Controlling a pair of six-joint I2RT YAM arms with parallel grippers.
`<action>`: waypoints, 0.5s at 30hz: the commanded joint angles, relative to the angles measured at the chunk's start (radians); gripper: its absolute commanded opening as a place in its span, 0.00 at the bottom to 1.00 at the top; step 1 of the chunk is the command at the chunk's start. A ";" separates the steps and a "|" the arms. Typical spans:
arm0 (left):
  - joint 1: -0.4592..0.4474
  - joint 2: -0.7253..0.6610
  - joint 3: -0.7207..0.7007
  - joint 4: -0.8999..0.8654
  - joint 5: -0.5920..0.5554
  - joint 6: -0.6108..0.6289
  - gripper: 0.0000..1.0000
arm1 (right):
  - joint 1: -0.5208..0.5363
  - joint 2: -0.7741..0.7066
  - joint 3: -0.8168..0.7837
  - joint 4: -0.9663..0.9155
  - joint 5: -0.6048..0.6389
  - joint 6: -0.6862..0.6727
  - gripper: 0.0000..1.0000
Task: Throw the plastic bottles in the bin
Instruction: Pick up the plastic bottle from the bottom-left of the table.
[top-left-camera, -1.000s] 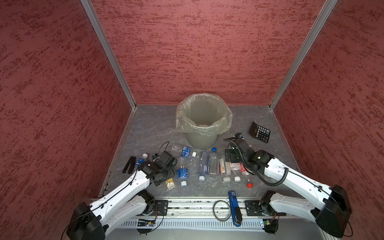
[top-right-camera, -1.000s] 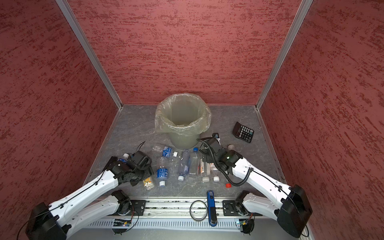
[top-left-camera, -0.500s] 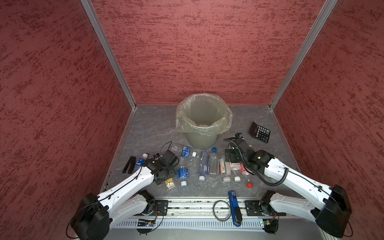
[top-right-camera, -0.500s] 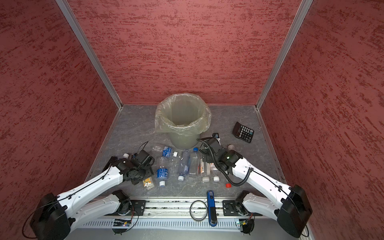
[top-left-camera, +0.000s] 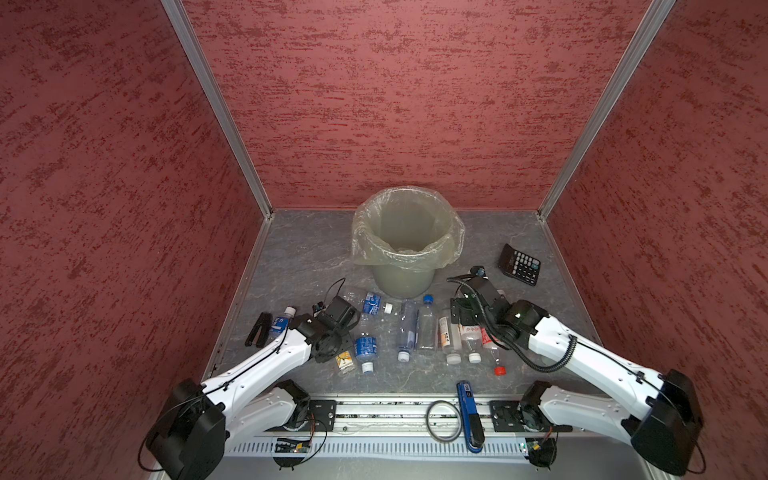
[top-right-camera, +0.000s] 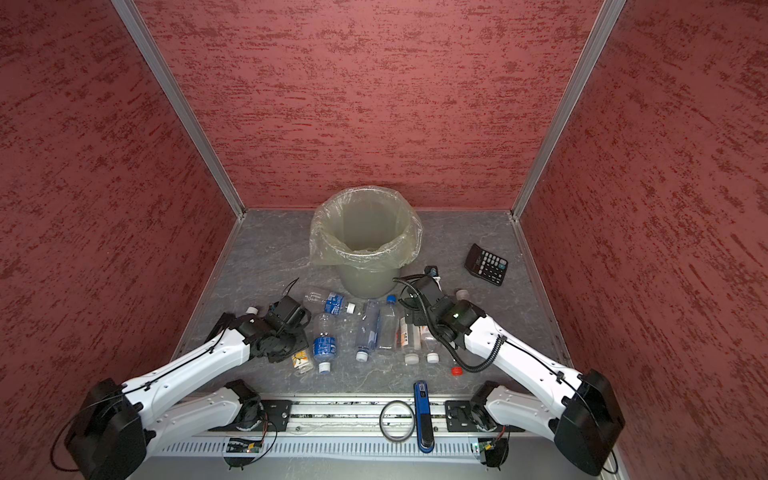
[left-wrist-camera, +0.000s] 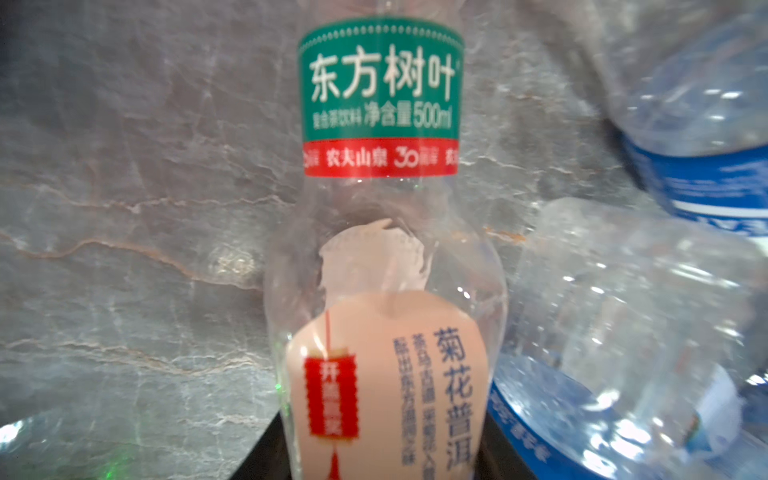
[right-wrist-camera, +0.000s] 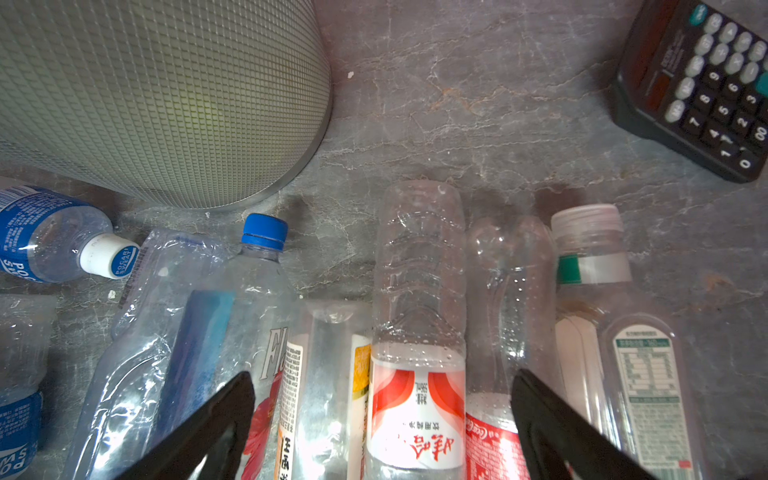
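In both top views I see the bin (top-left-camera: 401, 282) upright on the bench (top-left-camera: 299, 257), with the plastic bottles (top-left-camera: 407, 328) lying in a row just in front of it. On the left wrist view, my left end effector (left-wrist-camera: 382, 453) is pinching a tea bottle (left-wrist-camera: 382, 291) at the left-arm end of that row before the bin. On the right wrist view, the right end effector (right-wrist-camera: 382, 376) stands spread wide over a red-and-white labelled bottle (right-wrist-camera: 417, 270) near the bin's foot.
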 joint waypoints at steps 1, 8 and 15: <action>-0.036 -0.106 0.020 0.048 -0.039 0.053 0.47 | 0.004 -0.009 -0.007 0.010 0.039 0.018 0.98; -0.151 -0.289 0.173 -0.001 -0.242 0.169 0.47 | 0.003 -0.012 -0.028 0.047 0.049 0.034 0.98; -0.189 -0.361 0.284 0.057 -0.252 0.262 0.54 | 0.003 -0.010 -0.026 0.052 0.055 0.039 0.99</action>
